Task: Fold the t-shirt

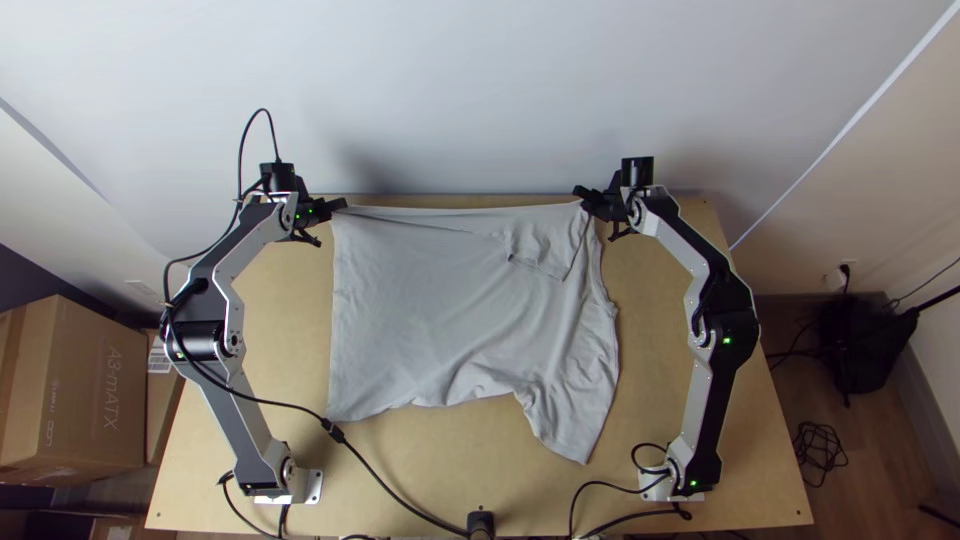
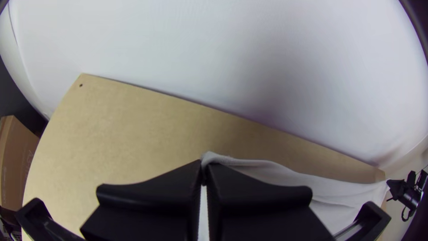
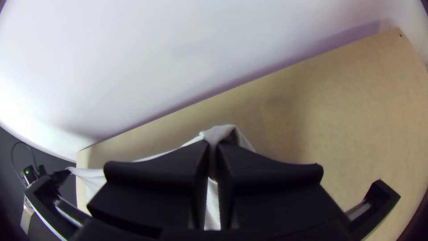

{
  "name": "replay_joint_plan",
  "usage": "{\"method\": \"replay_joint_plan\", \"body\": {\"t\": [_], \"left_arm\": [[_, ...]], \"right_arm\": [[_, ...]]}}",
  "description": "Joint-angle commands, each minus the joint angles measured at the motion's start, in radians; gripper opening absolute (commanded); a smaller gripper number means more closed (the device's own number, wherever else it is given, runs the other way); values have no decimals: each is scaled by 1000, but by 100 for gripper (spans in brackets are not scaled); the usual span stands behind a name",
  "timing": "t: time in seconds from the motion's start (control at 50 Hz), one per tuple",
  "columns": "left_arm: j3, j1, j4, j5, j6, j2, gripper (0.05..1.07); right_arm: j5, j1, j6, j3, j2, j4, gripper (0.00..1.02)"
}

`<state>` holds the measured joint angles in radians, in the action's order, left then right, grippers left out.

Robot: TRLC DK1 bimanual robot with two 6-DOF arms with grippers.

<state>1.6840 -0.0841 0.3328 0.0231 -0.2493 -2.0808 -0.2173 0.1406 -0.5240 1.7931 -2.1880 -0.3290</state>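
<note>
A light grey t-shirt point(image 1: 430, 300) lies over the table's middle, its far edge stretched between the two grippers, with creases at the right and a sleeve-like part pointing to the near edge. At its far left corner is my left gripper point(image 1: 340, 205); my right gripper point(image 1: 582, 193) is at the far right corner. In the left wrist view, the left gripper point(image 2: 204, 167) is shut on a corner of the shirt point(image 2: 267, 169). The right wrist view has the right gripper point(image 3: 215, 149) shut on bunched shirt fabric point(image 3: 220, 133).
A pale wall point(image 1: 480, 90) rises behind the table's far edge. Wooden tabletop point(image 1: 290, 330) shows on both sides of the shirt. Black cables point(image 1: 390, 490) run over the near left part. Cardboard boxes point(image 1: 80, 390) stand left of the table.
</note>
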Motion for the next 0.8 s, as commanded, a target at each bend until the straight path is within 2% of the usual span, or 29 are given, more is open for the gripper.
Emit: {"method": "replay_joint_plan", "body": {"t": [0.0,0.24,0.78], "left_arm": [[22,1,43,3,-44,28,8],[-66,21,63,8,-71,119,8],[-330,58,37,20,-117,311,8]], "right_arm": [[19,-21,-22,46,-19,-47,2],[19,-21,-16,31,37,-128,2],[21,-16,-8,-143,200,-162,2]]}}
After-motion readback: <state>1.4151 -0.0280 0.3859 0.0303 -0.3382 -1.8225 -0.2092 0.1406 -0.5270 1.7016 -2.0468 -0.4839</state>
